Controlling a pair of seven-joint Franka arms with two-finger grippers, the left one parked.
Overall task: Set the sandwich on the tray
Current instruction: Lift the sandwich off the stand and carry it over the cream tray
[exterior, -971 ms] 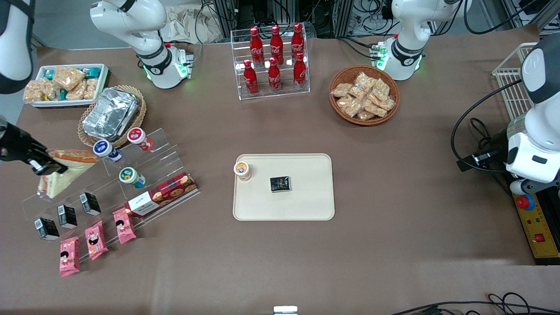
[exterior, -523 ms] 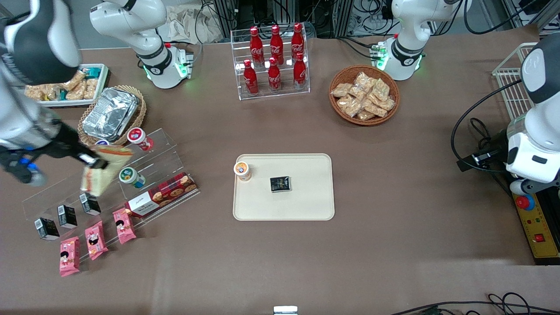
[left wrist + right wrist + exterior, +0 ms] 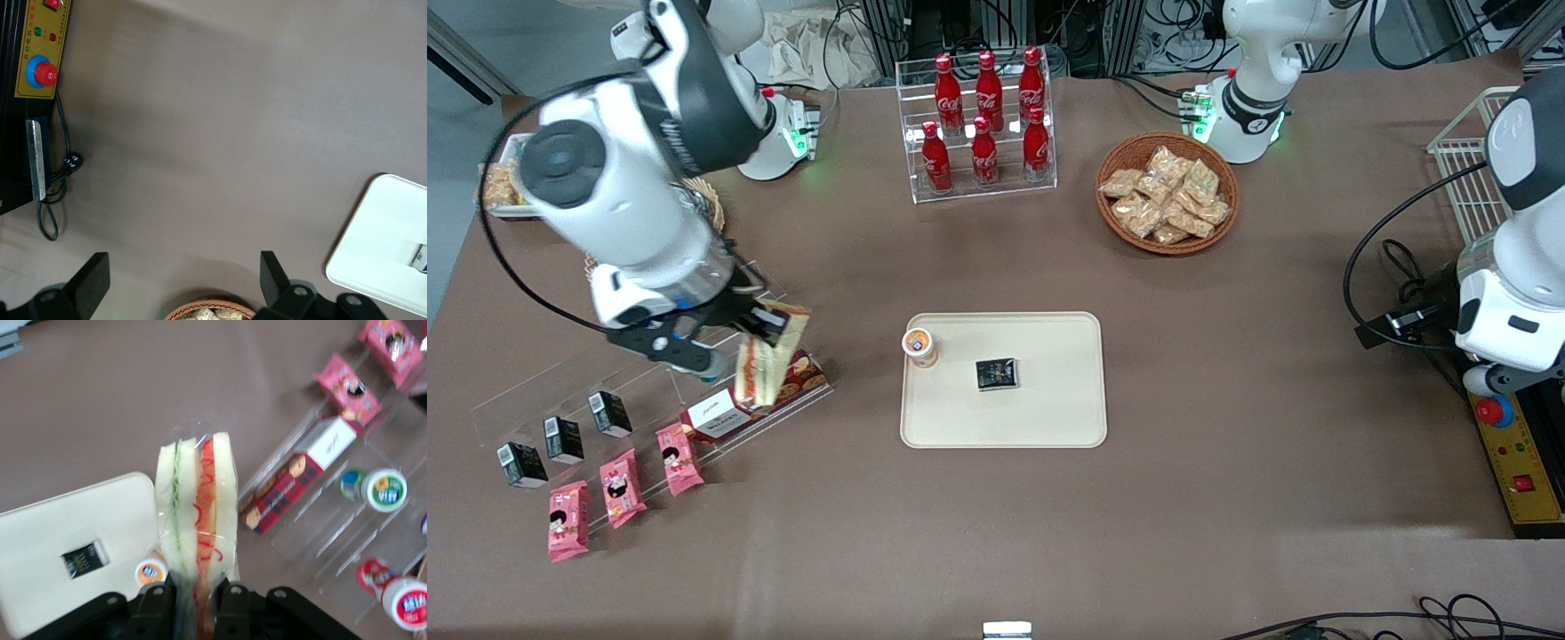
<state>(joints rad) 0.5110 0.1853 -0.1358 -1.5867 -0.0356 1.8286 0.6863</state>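
Gripper [image 3: 758, 322] pinching the sandwich [image 3: 765, 364], wedge hanging long-axis down above the cookie box [image 3: 754, 396], tray [image 3: 1049, 418] well apart toward the parked arm's end

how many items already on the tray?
2: a small orange-lidded cup at the tray's edge toward the working arm, and a black packet near its centre. The gripper holds the sandwich above the cookie box.
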